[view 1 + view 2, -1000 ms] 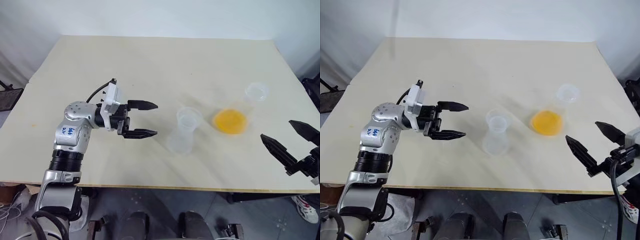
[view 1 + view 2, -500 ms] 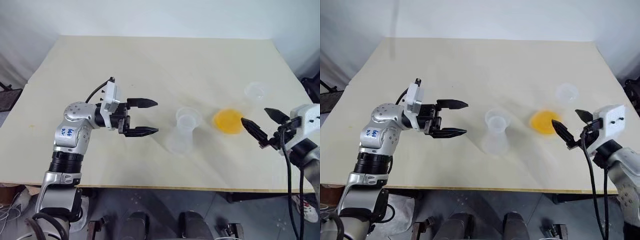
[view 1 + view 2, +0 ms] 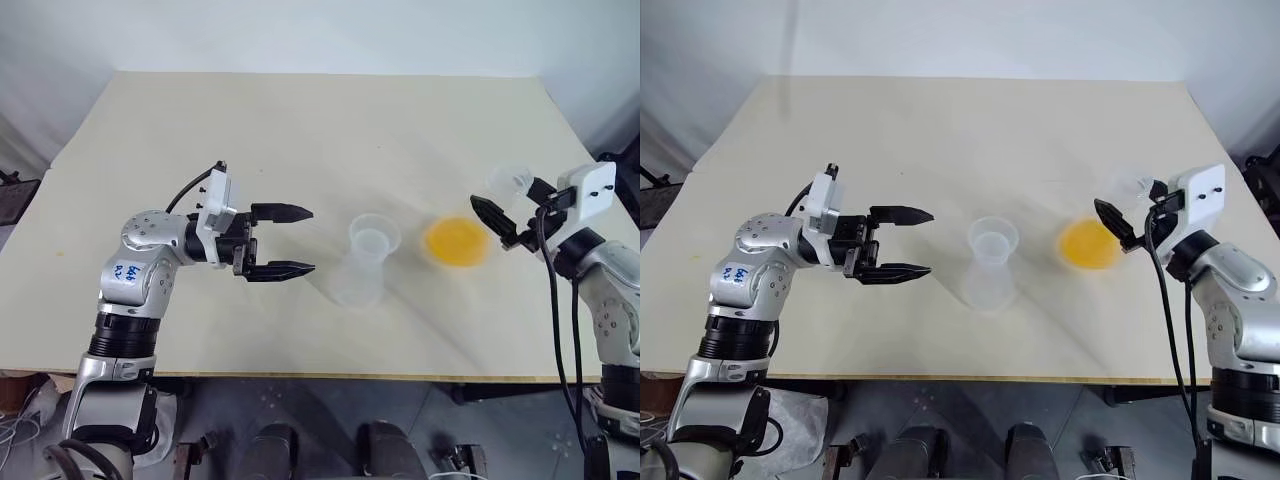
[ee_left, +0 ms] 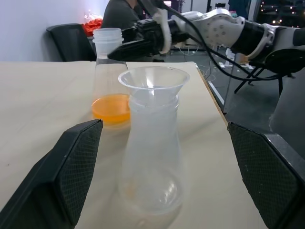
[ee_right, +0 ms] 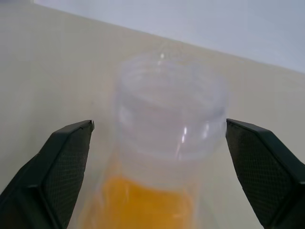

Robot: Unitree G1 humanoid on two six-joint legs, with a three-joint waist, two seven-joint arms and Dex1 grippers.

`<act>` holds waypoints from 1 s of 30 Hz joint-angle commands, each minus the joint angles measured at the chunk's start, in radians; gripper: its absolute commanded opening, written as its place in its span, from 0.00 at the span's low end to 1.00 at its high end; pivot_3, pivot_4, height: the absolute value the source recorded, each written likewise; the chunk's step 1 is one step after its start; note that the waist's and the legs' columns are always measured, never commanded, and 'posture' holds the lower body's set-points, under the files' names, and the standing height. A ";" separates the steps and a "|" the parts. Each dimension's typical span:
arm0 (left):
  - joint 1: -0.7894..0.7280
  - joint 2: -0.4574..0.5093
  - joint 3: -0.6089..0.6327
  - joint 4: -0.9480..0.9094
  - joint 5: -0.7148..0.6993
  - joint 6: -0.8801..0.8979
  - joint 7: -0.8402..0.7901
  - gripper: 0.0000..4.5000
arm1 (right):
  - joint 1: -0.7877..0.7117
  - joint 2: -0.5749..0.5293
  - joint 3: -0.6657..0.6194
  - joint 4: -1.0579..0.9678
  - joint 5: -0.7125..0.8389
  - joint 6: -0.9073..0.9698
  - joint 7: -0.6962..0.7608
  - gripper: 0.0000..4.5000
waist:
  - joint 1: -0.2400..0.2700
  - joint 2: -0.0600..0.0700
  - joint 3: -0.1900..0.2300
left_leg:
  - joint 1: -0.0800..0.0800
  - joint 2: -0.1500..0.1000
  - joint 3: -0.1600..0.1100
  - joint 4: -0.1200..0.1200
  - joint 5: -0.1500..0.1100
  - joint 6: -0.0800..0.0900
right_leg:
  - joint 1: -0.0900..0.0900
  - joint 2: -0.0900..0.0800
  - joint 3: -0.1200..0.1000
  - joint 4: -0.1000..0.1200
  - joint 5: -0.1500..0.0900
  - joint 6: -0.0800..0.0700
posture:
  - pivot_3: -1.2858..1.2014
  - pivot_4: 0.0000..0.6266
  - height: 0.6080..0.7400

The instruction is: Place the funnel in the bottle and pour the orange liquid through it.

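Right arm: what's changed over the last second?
The right gripper came in from the table's near right edge, up to the neck of the flask holding the orange liquid. Its jaws are open on either side of the neck; nothing is gripped yet. The left gripper stayed open and still beside the bottle, with the funnel already seated in it.

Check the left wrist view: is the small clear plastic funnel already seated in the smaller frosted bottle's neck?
Yes, the small clear plastic funnel sits with its cone resting on the neck of the smaller frosted bottle.
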 commanded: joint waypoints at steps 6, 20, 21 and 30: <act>0.004 0.025 0.018 -0.056 -0.021 0.005 0.016 0.99 | -0.106 0.025 0.023 0.121 -0.034 -0.039 0.036 1.00 | 0.000 0.000 0.000 | 0.000 0.000 0.000 0.000 0.000 0.000 | 0.000 0.000 0.000 0.000 0.000 0.000 | 0.52 0.24 1.00; 0.007 0.032 0.018 -0.077 -0.026 0.015 0.037 0.99 | -0.137 0.046 -0.026 0.132 0.013 -0.008 0.038 1.00 | 0.000 0.000 0.000 | 0.000 0.000 0.000 0.000 0.000 0.000 | 0.000 0.000 0.000 0.000 0.000 0.000 | 0.52 0.24 1.00; 0.007 0.032 0.019 -0.077 -0.026 0.016 0.037 0.99 | -0.134 0.046 -0.033 0.124 0.018 -0.005 0.034 1.00 | 0.000 0.000 0.000 | 0.000 0.000 0.000 0.000 0.000 0.000 | 0.000 0.000 0.000 0.000 0.000 0.000 | 0.52 0.24 1.00; -0.003 0.029 0.016 -0.063 -0.022 0.012 0.036 0.99 | -0.113 0.034 -0.054 0.089 0.032 0.012 0.036 1.00 | 0.000 0.000 0.000 | 0.000 0.000 0.000 0.000 0.000 0.000 | 0.000 0.000 0.000 0.000 0.000 0.000 | 0.52 0.24 1.00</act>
